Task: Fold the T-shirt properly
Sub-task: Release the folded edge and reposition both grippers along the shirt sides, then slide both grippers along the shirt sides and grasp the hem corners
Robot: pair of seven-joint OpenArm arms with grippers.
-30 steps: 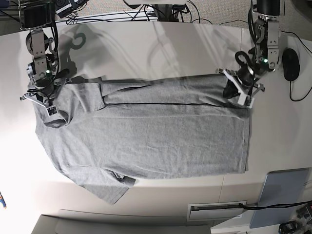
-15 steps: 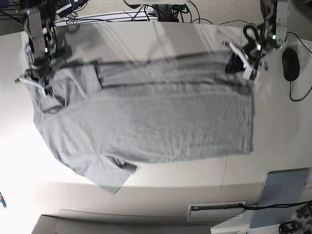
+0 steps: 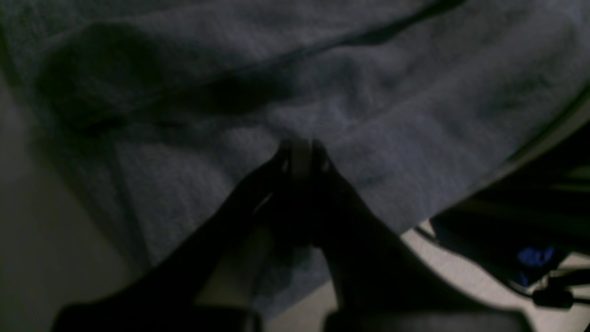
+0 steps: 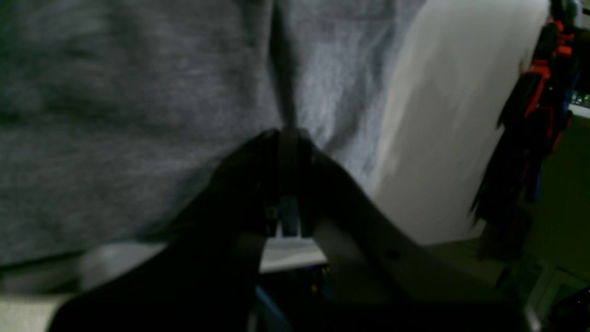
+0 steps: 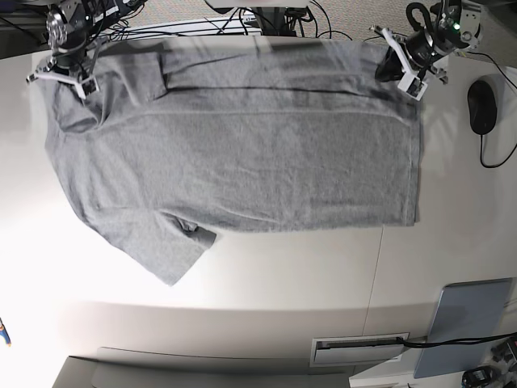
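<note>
The grey T-shirt (image 5: 242,153) hangs lifted by its far edge, plain side up, its near part with one sleeve (image 5: 174,250) still lying on the white table (image 5: 283,283). My left gripper (image 5: 401,71) is shut on the shirt's hem corner at the far right; the left wrist view shows its fingers (image 3: 299,157) pinching grey fabric (image 3: 392,106). My right gripper (image 5: 69,77) is shut on the shoulder end at the far left; the right wrist view shows it (image 4: 288,138) clamped on a fold of fabric (image 4: 138,115).
A black computer mouse (image 5: 480,107) with its cable lies at the right edge. A grey pad (image 5: 468,327) sits at the near right. Cables (image 5: 242,20) run along the table's far edge. A table seam (image 5: 377,267) runs front to back.
Both grippers have risen and moved toward the table's far edge, lifting the shirt's top edge with them. The shirt is drawn tauter and further back, the fold line shifting away.
</note>
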